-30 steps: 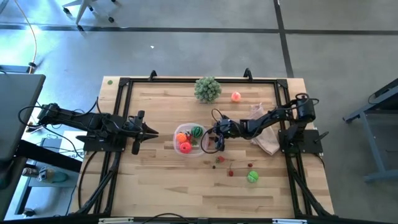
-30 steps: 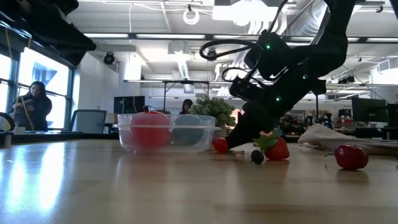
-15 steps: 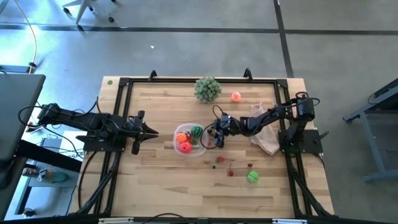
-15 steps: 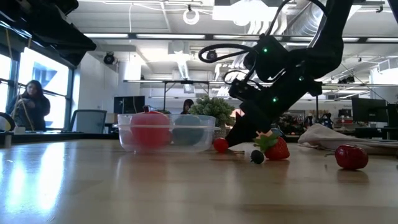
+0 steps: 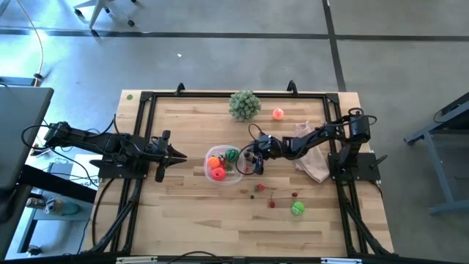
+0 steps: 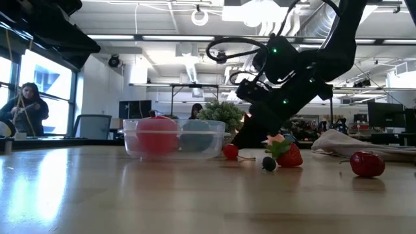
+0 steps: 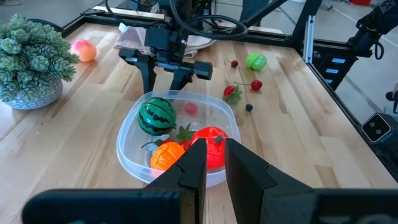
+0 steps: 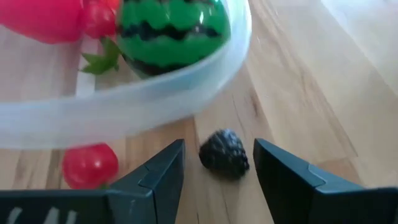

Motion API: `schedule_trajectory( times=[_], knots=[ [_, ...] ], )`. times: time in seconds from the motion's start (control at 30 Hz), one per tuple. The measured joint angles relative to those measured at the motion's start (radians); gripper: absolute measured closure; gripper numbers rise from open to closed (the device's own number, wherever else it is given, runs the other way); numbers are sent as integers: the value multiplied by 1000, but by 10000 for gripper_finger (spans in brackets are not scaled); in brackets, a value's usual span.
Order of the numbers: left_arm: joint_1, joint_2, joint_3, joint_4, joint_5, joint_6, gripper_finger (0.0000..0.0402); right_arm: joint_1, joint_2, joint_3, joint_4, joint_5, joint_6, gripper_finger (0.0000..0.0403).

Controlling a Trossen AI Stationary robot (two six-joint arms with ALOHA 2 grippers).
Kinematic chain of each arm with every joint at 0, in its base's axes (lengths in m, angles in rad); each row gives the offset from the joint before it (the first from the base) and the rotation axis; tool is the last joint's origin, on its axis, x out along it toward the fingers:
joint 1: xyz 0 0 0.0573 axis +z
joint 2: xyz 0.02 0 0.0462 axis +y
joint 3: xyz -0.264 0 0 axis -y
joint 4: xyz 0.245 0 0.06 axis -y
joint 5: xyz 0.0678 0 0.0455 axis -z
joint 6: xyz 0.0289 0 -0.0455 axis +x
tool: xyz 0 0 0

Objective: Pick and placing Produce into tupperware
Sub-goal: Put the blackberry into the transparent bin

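The clear tupperware (image 5: 222, 166) sits mid-table holding a striped green ball (image 7: 157, 116), an orange piece (image 7: 166, 155) and a red piece (image 7: 210, 144). My right gripper (image 5: 252, 163) is open, slanting down just right of the tupperware. In the right wrist view, its fingertips (image 8: 219, 144) stand on either side of a dark berry (image 8: 224, 154) lying on the wood, with a small red ball (image 8: 90, 165) beside it. My left gripper (image 5: 176, 155) waits shut, left of the tupperware.
A strawberry (image 7: 233, 93), another dark berry (image 7: 249, 107), cherries (image 7: 255, 85) and a green ball (image 5: 297, 209) lie toward the near right. The bushy green potted plant and a peach ball (image 5: 278, 114) stand at the far edge. A pale bag (image 5: 314, 158) lies under the right arm.
My right gripper has risen slightly off the table and shifted a little toward the far side, staying open beside the tupperware. The produce and tupperware have stayed in place.
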Motion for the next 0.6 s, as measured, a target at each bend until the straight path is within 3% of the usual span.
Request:
schedule_trajectory(
  times=[0.6],
  knots=[
    [0,0,0,0,0,0,355,1,0,46,-115,10,-11,218]
  ],
)
